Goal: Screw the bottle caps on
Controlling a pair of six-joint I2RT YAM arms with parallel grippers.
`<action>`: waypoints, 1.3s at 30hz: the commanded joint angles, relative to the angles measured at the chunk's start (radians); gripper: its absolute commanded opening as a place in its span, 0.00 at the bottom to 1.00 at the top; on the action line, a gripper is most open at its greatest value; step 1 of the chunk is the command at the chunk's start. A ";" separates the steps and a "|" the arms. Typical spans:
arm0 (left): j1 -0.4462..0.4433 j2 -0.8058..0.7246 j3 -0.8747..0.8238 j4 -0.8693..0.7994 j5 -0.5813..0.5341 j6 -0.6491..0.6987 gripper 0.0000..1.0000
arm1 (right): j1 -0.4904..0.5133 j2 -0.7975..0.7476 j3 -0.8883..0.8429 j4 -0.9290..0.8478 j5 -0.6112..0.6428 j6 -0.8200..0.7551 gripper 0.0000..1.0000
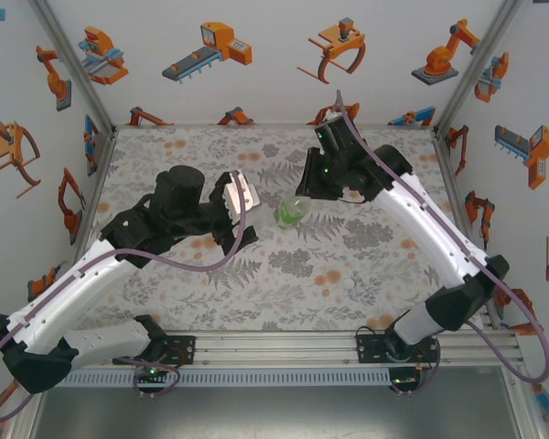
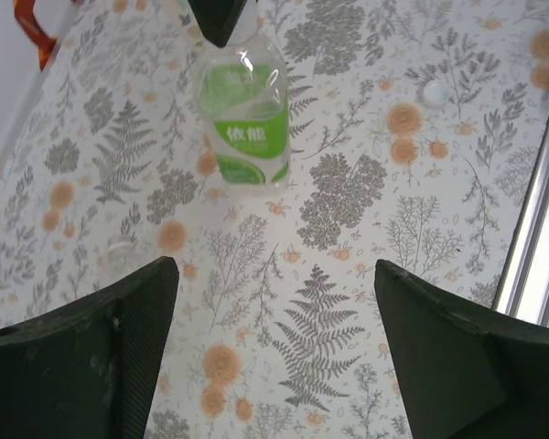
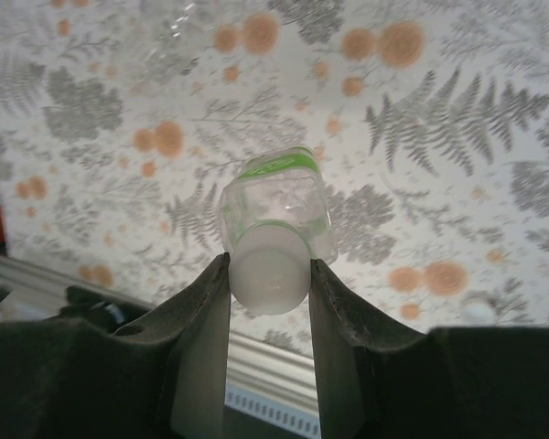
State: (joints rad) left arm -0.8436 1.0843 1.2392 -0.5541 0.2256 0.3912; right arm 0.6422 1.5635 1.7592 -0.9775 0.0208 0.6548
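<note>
Right claw [image 3: 268, 263] pinches white cap [image 3: 271, 283] atop green-label bottle [image 3: 279, 197]. My left claw [image 2: 274, 274] spread wide above floral table [image 2: 348, 302]. Loose white cap [image 2: 433, 91] lies well apart from bottle.

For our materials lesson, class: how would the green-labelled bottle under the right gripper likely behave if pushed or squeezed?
The green-labelled bottle looks clear and empty, so probably light and easy to tip. Its glossy walls look thin, so would likely dent when squeezed. The right gripper, shut on its white cap, probably steadies it.
</note>
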 commanded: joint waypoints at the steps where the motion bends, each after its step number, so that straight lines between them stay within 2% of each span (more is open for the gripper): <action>1: 0.006 0.001 -0.015 0.012 -0.100 -0.143 0.79 | -0.036 0.079 0.086 -0.026 0.054 -0.138 0.00; 10: 0.020 -0.045 -0.117 0.104 -0.178 -0.397 0.76 | -0.135 0.348 0.296 -0.026 0.048 -0.248 0.00; 16: 0.021 -0.097 -0.186 0.155 -0.186 -0.499 0.73 | -0.173 0.483 0.421 -0.026 0.071 -0.289 0.00; 26: 0.020 -0.151 -0.238 0.165 -0.170 -0.537 0.72 | -0.206 0.634 0.539 -0.023 0.095 -0.320 0.00; 39: 0.019 -0.133 -0.229 0.161 -0.161 -0.526 0.72 | -0.215 0.667 0.518 -0.017 0.072 -0.299 0.02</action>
State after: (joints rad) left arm -0.8288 0.9482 1.0065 -0.4114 0.0525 -0.1223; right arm 0.4343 2.2192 2.2738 -0.9852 0.0948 0.3508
